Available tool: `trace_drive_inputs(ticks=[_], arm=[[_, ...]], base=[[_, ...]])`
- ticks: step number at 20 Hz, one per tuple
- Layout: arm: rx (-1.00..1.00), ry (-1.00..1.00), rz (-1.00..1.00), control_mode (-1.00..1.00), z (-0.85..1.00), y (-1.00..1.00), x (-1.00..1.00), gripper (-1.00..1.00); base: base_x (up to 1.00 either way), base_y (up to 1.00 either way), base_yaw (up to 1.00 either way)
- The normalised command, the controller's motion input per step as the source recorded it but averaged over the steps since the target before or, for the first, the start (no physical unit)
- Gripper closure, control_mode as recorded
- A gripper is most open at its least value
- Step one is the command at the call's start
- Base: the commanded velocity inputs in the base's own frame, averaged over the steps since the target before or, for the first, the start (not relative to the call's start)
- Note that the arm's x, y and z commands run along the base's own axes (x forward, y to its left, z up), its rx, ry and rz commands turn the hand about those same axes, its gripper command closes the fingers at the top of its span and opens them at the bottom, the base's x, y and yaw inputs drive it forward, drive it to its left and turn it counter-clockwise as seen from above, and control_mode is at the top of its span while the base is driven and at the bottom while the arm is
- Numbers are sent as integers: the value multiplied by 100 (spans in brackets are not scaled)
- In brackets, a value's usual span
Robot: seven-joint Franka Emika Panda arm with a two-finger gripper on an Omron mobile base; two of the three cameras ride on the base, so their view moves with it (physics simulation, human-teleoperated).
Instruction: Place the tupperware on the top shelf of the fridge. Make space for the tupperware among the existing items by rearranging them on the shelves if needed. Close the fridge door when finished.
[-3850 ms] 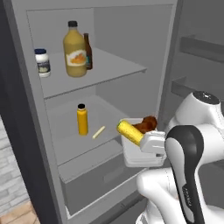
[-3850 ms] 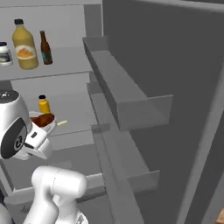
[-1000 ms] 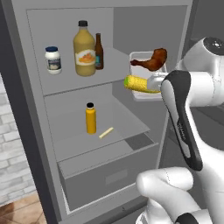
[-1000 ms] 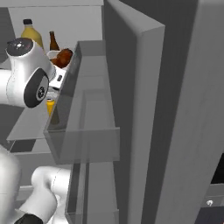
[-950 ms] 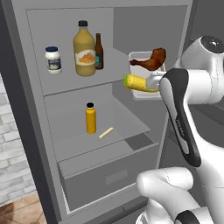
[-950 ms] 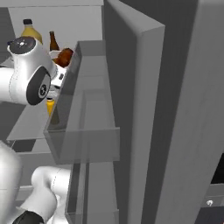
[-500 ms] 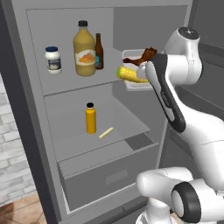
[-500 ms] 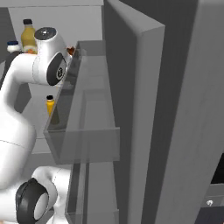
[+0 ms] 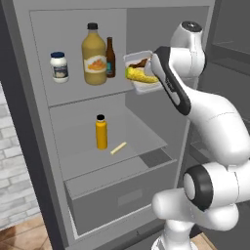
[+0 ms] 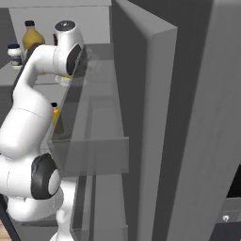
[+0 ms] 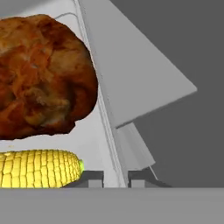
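The gripper (image 11: 114, 178) is clamped on the wall of the tupperware (image 9: 143, 73), which sits at the right end of the top shelf (image 9: 83, 93) of the fridge (image 9: 29, 146), right of the slim brown bottle (image 9: 110, 57), orange juice bottle (image 9: 93, 54) and white jar (image 9: 58, 67).

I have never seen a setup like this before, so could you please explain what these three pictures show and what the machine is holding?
This is a rendered kitchen with a white robot arm on a driving base, facing an open fridge. Two pictures come from cameras on the base, behind the arm to its left and right. The third looks along the tool itself. Its two dark tips pinch the wall of a tub holding corn and meat, raised at the right end of the top shelf. That shelf carries a white jar, a juice bottle and a brown bottle. The shelf below holds a small orange bottle and a pale stick.
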Motion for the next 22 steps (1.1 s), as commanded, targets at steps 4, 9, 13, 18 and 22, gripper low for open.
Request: trace_drive_inputs(ticks=[4,9,13,18,22], arm=[[0,2,-2,-100,-12,0,79,100],[2,0,-12,-100,-13,-2,29,100],[4,0,-10,-100,-5,-5,-8,100],[4,-2,-9,-100,-10,-17,-22,100],[3,-1,-17,-100,-24,-8,1,100]], base=[[0,0,0],[0,0,0],[0,0,0],[0,0,0],[0,0,0]])
